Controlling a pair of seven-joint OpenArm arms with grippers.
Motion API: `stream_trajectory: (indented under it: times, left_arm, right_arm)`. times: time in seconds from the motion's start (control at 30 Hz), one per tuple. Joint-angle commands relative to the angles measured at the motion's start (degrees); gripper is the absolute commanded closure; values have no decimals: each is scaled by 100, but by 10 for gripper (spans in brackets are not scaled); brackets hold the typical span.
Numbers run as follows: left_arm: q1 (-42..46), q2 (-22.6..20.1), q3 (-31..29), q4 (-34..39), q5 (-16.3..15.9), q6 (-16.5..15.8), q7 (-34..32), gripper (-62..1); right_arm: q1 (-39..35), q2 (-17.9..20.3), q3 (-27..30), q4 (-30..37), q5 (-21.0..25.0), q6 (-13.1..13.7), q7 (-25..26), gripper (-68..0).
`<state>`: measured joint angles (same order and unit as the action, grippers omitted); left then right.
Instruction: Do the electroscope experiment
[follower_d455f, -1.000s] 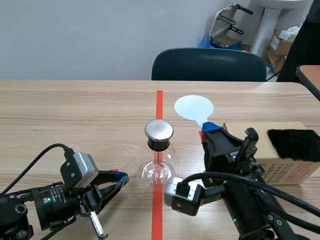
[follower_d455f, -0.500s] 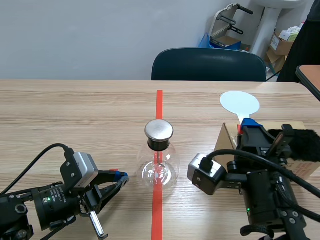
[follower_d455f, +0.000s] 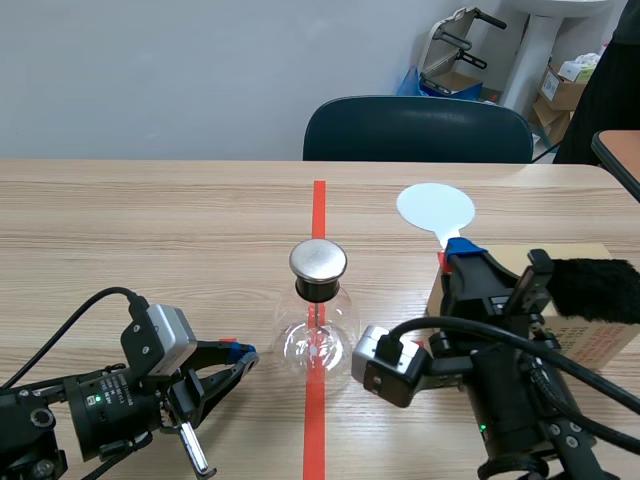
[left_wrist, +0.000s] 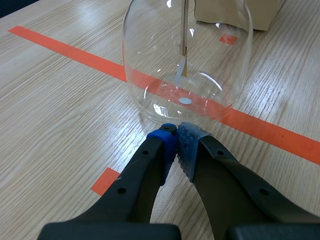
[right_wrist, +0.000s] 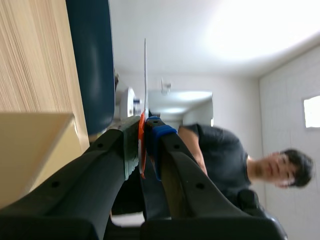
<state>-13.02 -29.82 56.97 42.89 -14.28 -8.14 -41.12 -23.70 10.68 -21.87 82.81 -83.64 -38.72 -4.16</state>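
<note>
While the right gripper (follower_d455f: 463, 254) stands clamped on the orange handle of a white disc paddle (follower_d455f: 435, 208), raised beside the cardboard box (follower_d455f: 585, 338), the left gripper (left_wrist: 176, 136) lies low, fingers pressed together, just short of the glass electroscope flask (follower_d455f: 318, 335) on the tape line.

Looks across a light wood-grain table (follower_d455f: 150, 210) to a dark blue chair (follower_d455f: 418, 130) pushed up at its far edge, with a plain grey-blue wall (follower_d455f: 150, 70) behind. Takes in, beyond the table's far right corner, cardboard boxes (follower_d455f: 562, 88), a blue bag (follower_d455f: 410, 80) and a folded grey frame (follower_d455f: 455, 40) crowded around a white column (follower_d455f: 535, 50). Catches the rounded corner of a second table (follower_d455f: 622, 150) at the right, under even indoor light.
</note>
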Motion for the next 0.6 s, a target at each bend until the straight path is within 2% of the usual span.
stream_trajectory:
  times: [0.0, 0.3, 0.57]
  left_arm:
    - [-15, 26, -42, 129, 2, -11, -81, -42]
    - [-15, 26, -42, 129, 2, -11, -81, -42]
    - [-15, 26, -42, 129, 2, -11, -83, -42]
  right_arm:
    - [37, 44, 15, 92, -6, -68, 184, -17]
    - [37, 44, 15, 92, -6, -68, 1611, -17]
    - [37, 44, 15, 92, -6, -68, 2367, -17]
